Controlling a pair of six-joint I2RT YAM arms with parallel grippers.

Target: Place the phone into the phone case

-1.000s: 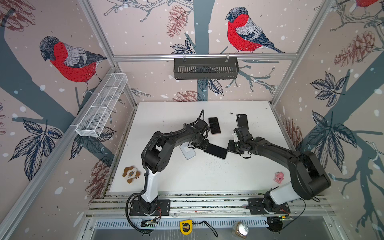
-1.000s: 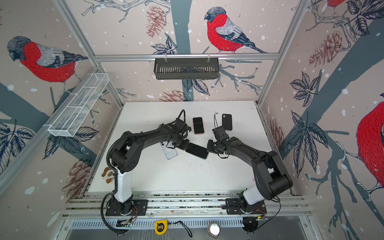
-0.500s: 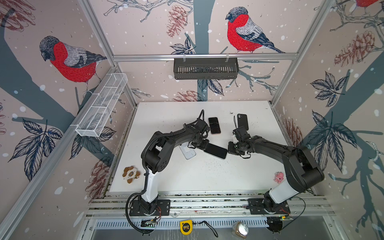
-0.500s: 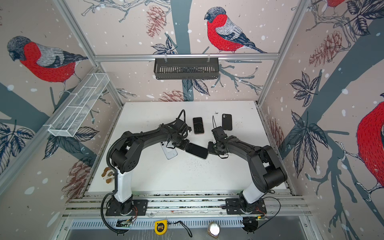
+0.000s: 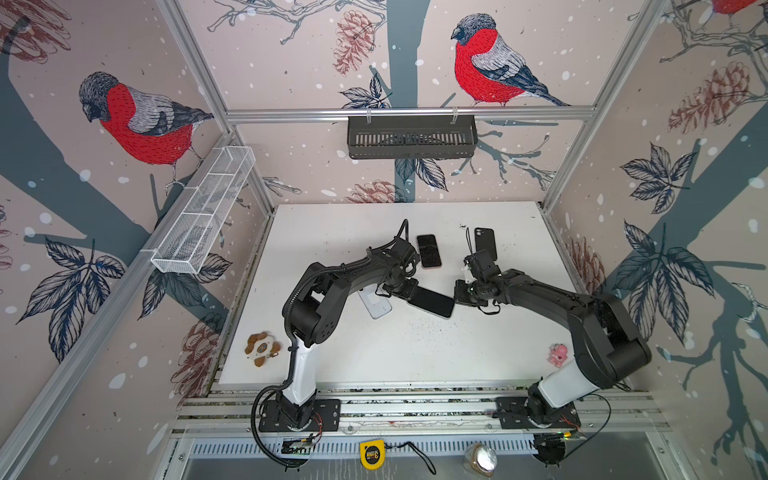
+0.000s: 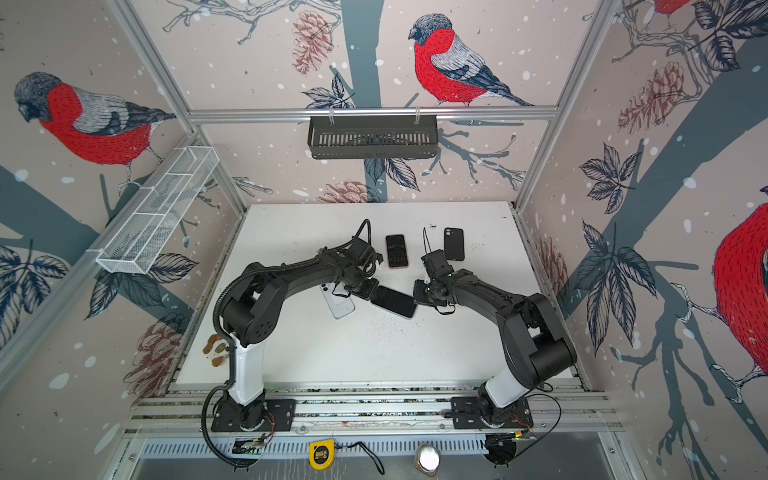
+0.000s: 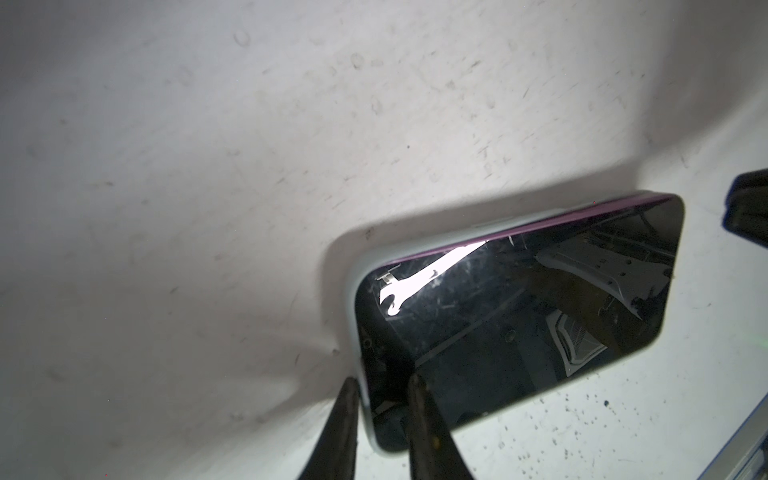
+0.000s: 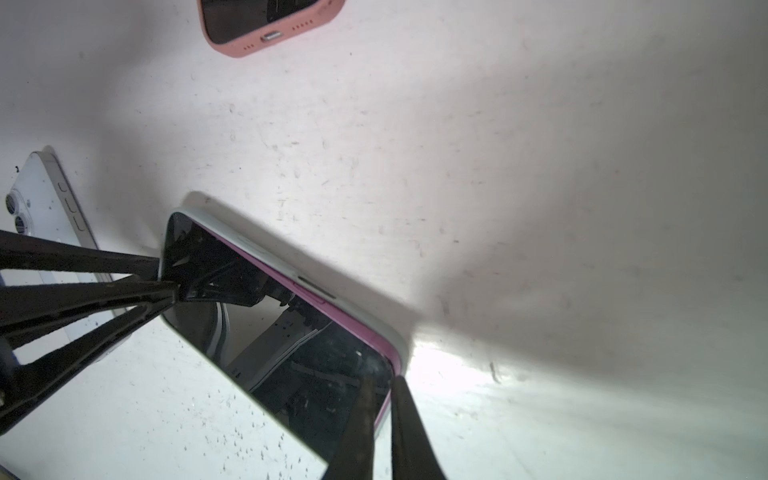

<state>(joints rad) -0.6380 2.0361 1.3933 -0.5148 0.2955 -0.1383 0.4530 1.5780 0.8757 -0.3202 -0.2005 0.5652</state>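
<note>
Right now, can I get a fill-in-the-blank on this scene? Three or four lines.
Only the ___ hand is shut on the cased phone.
The white phone lies screen ___.
The case on the third phone is ___.
The cased phone's screen faces ___.
Missing words: left, down, pink, up.

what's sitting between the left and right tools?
The phone, screen up in a pale case; left tool pinches one end, right tool is near the other. Clear in both top views.
</note>
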